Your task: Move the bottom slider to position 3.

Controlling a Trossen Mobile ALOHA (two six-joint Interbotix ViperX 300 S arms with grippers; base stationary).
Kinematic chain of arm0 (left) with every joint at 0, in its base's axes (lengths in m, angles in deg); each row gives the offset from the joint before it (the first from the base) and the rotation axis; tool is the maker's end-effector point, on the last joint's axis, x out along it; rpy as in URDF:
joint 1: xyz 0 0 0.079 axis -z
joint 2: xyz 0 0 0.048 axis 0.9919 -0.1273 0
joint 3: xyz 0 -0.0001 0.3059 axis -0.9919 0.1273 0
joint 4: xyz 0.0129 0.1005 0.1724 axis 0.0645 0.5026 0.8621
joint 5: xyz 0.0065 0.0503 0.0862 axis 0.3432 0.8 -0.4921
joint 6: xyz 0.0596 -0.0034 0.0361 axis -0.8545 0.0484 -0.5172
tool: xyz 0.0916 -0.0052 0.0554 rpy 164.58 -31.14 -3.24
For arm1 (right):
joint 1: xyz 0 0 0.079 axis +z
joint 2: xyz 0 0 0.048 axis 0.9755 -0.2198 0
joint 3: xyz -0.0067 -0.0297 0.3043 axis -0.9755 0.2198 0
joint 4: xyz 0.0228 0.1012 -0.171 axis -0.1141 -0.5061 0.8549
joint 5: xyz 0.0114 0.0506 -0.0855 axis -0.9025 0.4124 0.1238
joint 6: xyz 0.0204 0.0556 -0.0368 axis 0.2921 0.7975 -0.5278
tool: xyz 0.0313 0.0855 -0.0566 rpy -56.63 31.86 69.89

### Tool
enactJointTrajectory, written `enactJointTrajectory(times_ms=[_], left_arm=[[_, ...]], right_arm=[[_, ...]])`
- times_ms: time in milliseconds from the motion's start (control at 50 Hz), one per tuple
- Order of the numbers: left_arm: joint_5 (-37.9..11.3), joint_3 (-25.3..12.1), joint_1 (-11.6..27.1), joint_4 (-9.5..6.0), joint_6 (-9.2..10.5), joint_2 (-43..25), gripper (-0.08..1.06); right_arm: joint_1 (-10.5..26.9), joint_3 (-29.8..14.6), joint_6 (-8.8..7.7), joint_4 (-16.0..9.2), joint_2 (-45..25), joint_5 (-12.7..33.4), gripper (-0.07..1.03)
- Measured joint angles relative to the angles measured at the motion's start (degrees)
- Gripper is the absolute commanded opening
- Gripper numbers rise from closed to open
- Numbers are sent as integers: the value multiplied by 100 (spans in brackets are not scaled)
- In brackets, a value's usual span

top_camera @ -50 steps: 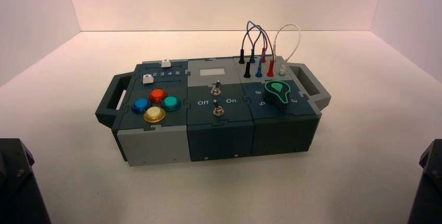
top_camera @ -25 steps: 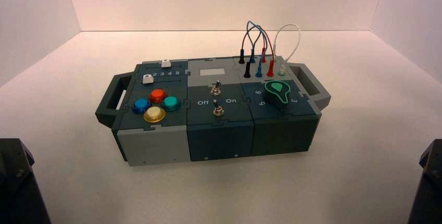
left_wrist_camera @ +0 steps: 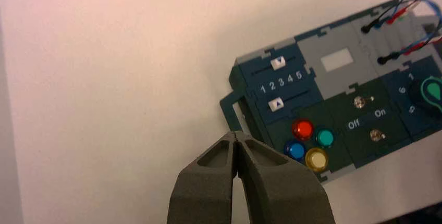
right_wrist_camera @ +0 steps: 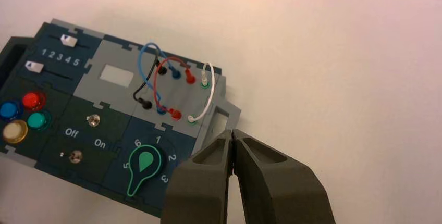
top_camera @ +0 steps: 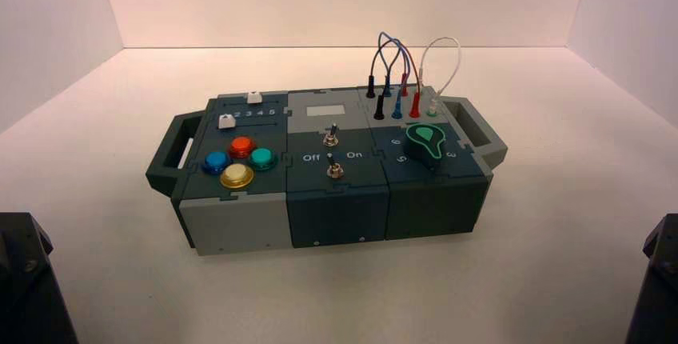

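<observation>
Small square white plastic bottom slider (top_camera: 227, 122) sits left of centre in high view, at left end of its track, below white digit row. My black left gripper (left_wrist_camera: 234, 133), clenched, empty, noses into upper left; black right gripper (right_wrist_camera: 232, 131), clenched too, waits upper right. Approach stage, I judge; next: lower left, nudge knob toward printed 3 (left_wrist_camera: 281, 82).

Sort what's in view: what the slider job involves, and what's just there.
For the job:
- bottom slider, a white knob on its slot
- the 3 in the digit row
- left gripper, shut, off the box's left side

Just there:
- top slider
- red, blue, green and yellow buttons
- two toggle switches
- green-marked dial
- plugged wires
- right gripper, shut, near the box's right end
</observation>
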Motion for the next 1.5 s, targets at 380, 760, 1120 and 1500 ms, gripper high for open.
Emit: enactJointTrajectory(times_ms=[380, 760, 1120, 1500], left_arm=[[-352, -185, 229, -35, 132, -729, -3], [-360, -237, 299, -35, 325, -1134, -3], [-325, -237, 378, -62, 475, -1424, -3], [167, -237, 563, -202, 721, -2285, -3]], right_arm=[[123, -97, -18, -79, -123, 62, -2], [1081, -343, -9, -158, -668, 18, -2], [1608, -782, -9, -413, -1389, -316, -2], [1723, -984, -9, -413, -2232, -729, -2]])
